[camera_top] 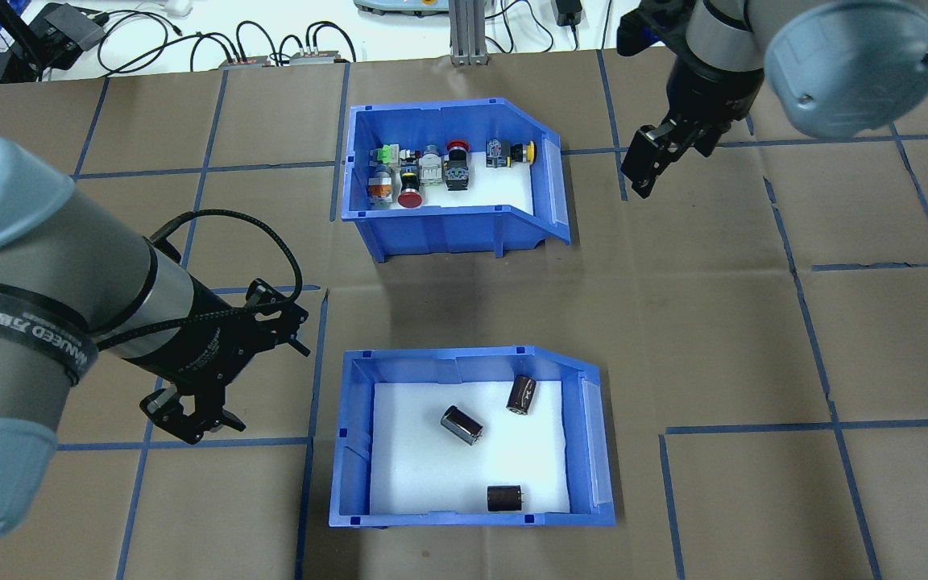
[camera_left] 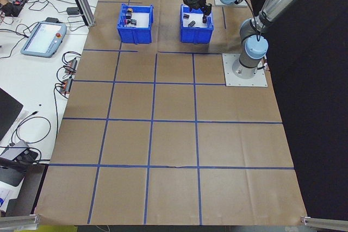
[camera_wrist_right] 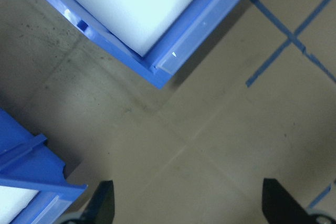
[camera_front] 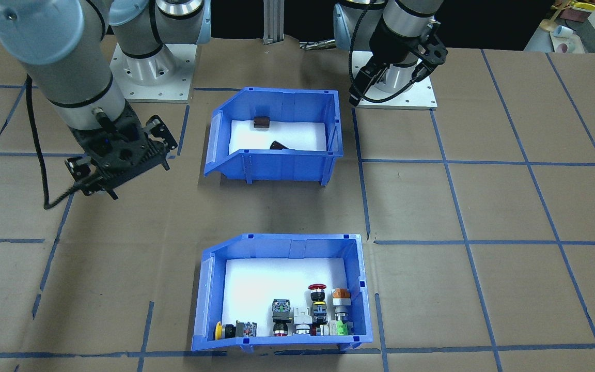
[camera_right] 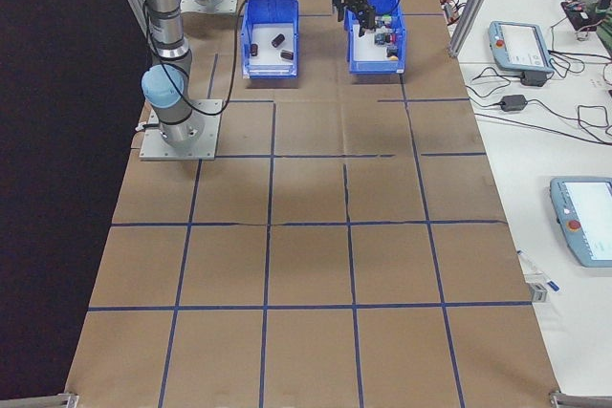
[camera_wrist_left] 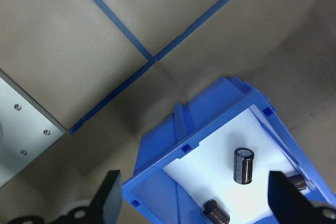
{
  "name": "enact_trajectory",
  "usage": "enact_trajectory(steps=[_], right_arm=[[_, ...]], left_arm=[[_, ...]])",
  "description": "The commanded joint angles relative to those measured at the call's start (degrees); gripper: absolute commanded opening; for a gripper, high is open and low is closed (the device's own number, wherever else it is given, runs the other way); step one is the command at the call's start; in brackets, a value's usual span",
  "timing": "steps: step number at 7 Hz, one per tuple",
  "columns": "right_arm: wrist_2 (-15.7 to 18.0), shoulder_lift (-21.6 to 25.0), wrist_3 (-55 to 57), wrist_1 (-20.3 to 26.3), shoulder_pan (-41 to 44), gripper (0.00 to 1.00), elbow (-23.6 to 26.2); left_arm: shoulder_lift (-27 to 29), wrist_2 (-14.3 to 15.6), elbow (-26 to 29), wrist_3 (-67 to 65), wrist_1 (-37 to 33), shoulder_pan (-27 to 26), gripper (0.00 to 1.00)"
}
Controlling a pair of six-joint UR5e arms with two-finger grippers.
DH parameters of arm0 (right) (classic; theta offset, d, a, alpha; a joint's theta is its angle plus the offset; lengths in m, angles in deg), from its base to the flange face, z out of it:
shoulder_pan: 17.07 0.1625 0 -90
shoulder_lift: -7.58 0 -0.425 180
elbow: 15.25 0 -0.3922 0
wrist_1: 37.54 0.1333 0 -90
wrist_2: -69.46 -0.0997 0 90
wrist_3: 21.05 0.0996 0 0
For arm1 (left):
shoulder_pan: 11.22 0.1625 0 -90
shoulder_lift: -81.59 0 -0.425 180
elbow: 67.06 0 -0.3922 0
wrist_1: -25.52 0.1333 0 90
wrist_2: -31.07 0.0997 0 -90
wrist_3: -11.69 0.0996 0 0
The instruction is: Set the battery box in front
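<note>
Battery box (camera_top: 472,439) sits on the paper-covered surface (camera_top: 754,322) on the robot's near side, with three dark cylindrical cells (camera_top: 461,424) loose on its white liner, none touching another. The like blue bin with push-button switches (camera_top: 452,181) stands farther out, well apart, roughly in line with it. Left pincer (camera_top: 190,419) hangs just beside the battery box's left wall, off the bin, fingers spread wide and holding nothing; its wrist view shows the box's corner and rim (camera_wrist_left: 184,148) between the two finger tips, cells visible inside. Right pincer (camera_top: 648,165) hovers near the sloped open end of the switch bin, also empty, and its wrist view shows the fingers set wide apart. Judgement: task barely begun; neither bin is gripped yet, and the battery box appears to be the one that must go to the forward place. To do the grasp well, bring the left pincer over the near-left wall so that one finger drops inside and one outside, square to the rim and clear of the reinforcing rib, then close firmly on the wall. Lift little or slide level: tilting would set the cells rolling. Mind the switch bin, which occupies the ground ahead; the path likely needs to pass beside it or wait for it to be cleared.
</note>
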Motion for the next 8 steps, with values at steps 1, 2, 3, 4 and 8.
enact_trajectory(steps=[1, 2, 3, 4, 8], right_arm=[[0.51, -12.44, -4.5, 0.2, 7.62, 1.0, -13.59], [0.69, -17.19, -4.41, 0.99, 10.96, 1.0, -20.27], [0.78, -21.33, -5.54, 1.09, 14.22, 1.0, -25.04], [0.69, -22.76, -9.3, 1.09, 16.16, 1.0, -26.39], [0.78, -21.73, -21.2, 1.18, 19.08, 1.0, -19.67]], left_arm=[[-0.7, 0.24, -5.43, -20.69, 5.16, -9.71, 0.96], [-0.62, 0.06, -8.34, -32.61, 6.99, -11.84, 0.97], [-0.01, 0.15, -10.72, -38.47, 13.54, -14.99, 0.97], [-0.1, 0.24, -14.22, -46.97, 21.87, -18.07, 0.97], [0.34, 0.06, -19.79, -55.58, 27.22, -21.61, 0.97]])
